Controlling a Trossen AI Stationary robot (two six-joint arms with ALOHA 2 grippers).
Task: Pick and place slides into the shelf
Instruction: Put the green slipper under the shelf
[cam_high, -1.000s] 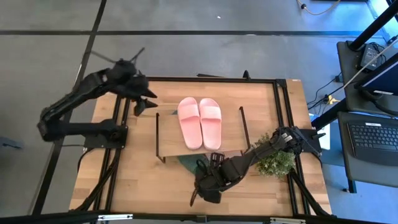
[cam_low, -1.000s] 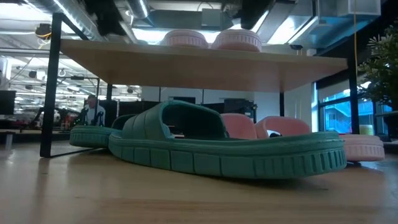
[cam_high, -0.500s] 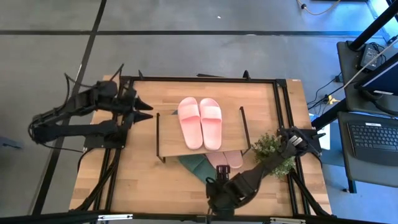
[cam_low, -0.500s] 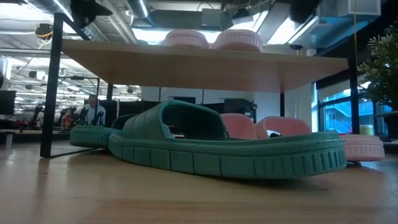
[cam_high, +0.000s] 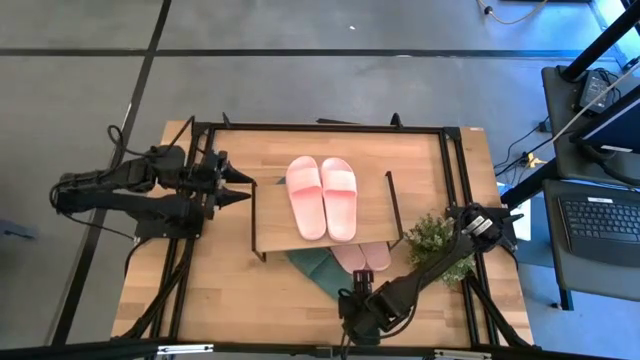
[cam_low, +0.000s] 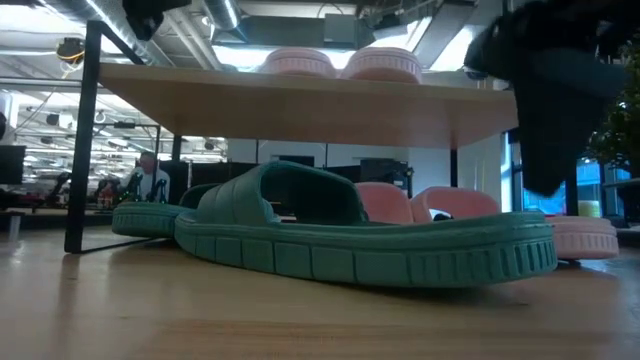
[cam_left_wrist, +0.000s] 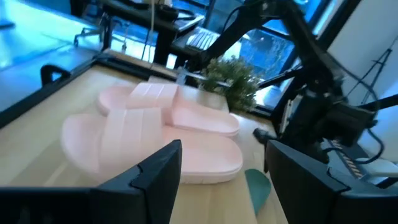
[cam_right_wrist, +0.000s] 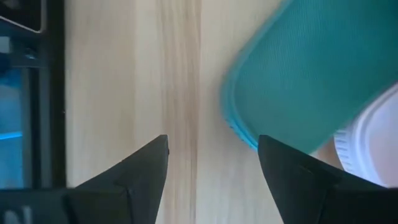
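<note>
One light pink pair of slides (cam_high: 321, 197) lies side by side on the shelf's wooden top board (cam_high: 272, 215), seen close in the left wrist view (cam_left_wrist: 152, 127). Under the board, soles on the table, a dark green pair (cam_low: 365, 235) and a second pink pair (cam_high: 364, 256) stick out toward the near edge. My left gripper (cam_high: 243, 187) is open at the shelf's left end, pointing right at the top pair (cam_left_wrist: 221, 155). My right gripper (cam_high: 352, 318) is open near the table's near edge, just short of the green slide's end (cam_right_wrist: 298, 68), touching nothing.
A small green potted plant (cam_high: 445, 250) stands right of the shelf, beside my right arm. Black frame rails (cam_high: 190, 250) run along the table's left and right sides. Bare wood lies left of the shelf's near end (cam_high: 240, 290). A person sits far off in the room (cam_low: 152, 180).
My left gripper has come down from beyond the shelf's far-left corner to its left end and levelled out, pointing right. My right gripper has drawn back from the green slides toward the table's near edge. No slide has moved.
</note>
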